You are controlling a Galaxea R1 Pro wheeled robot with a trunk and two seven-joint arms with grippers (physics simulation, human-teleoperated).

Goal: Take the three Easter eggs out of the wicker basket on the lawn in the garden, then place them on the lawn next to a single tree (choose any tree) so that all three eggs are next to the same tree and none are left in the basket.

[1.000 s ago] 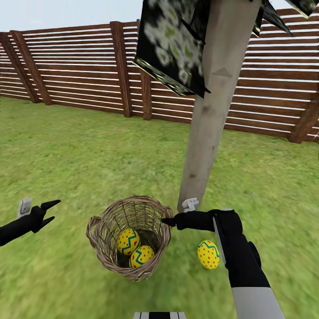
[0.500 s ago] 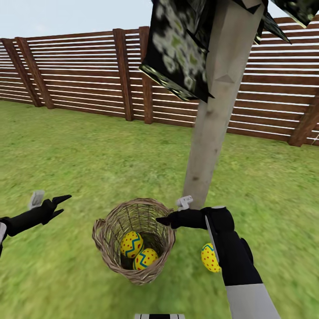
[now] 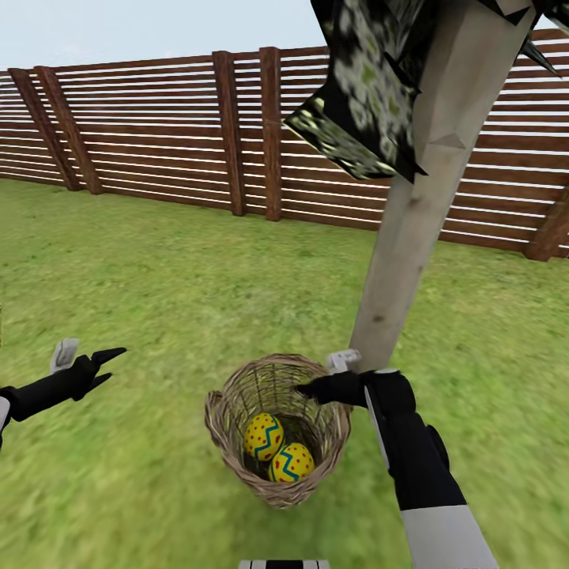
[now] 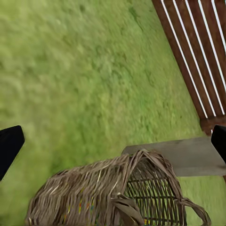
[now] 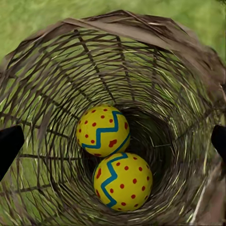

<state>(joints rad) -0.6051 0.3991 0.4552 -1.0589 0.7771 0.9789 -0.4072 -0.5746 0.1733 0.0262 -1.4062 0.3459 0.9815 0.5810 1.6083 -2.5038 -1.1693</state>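
The wicker basket (image 3: 276,427) stands on the lawn (image 3: 158,269) at the foot of the tree, right by its pale trunk (image 3: 403,253). Two yellow Easter eggs lie inside it, one (image 3: 263,436) above the other (image 3: 292,462). The right wrist view looks straight down into the basket (image 5: 56,70) at both eggs (image 5: 102,130) (image 5: 123,181). My right gripper (image 3: 304,389) hovers open over the basket's far right rim, holding nothing. Off to the left, my left gripper (image 3: 107,365) hangs open above the grass, well apart from the basket (image 4: 117,193). The third egg is hidden.
A brown slatted fence (image 3: 158,126) closes the lawn at the back. Blocky dark speckled foliage (image 3: 363,103) hangs low just in front of the head camera. Open grass stretches to the left and behind the basket. In the left wrist view the trunk (image 4: 188,155) lies just behind the basket.
The head view has swung, so basket and trunk sit further right in the picture. My right gripper now reaches further over the basket's opening. The egg on the grass is now covered by my right forearm.
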